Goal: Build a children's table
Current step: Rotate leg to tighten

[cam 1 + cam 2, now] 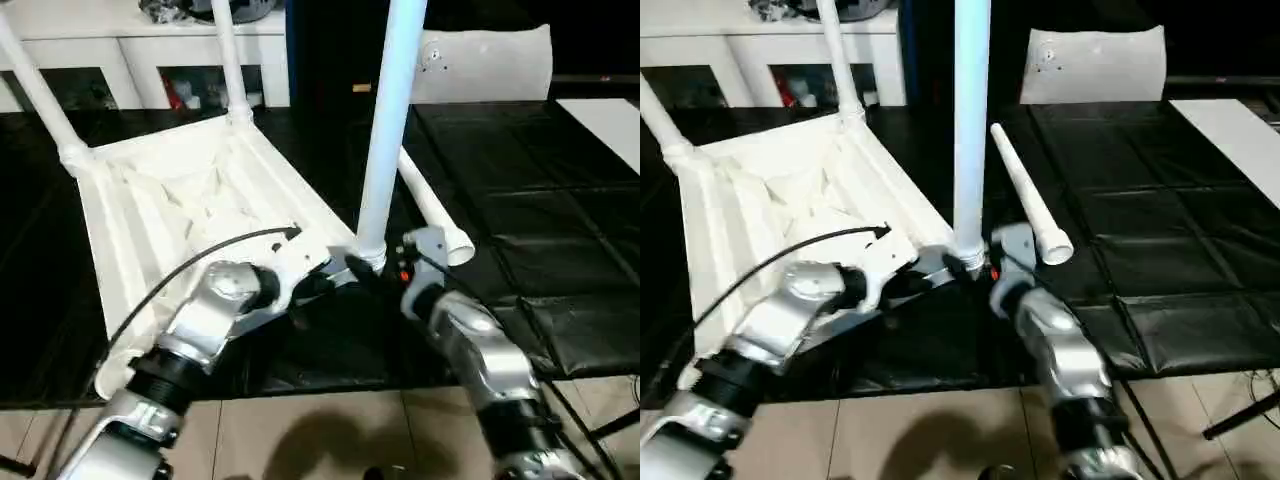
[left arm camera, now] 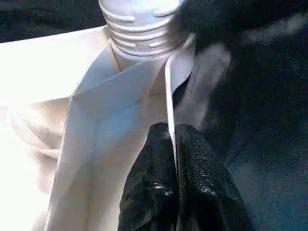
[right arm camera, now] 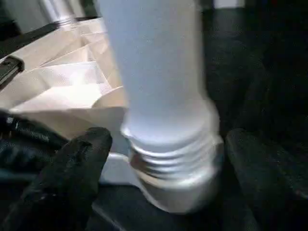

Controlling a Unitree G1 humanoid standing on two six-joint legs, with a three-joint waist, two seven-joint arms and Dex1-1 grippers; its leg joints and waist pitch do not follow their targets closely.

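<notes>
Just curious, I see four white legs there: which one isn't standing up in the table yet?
The leg lying flat on the black mat, right of the table top. The other three stand upright in corner sockets; this one lies loose, its wide end toward the robot.

Open black mat point(image 1: 560, 230) off to the right, passable. Blocked at the near corner by an upright leg point(image 1: 388, 130), with a loose leg point(image 1: 432, 210) lying just beside.

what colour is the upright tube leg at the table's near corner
White tapered plastic tube leg; right eye view.
</notes>
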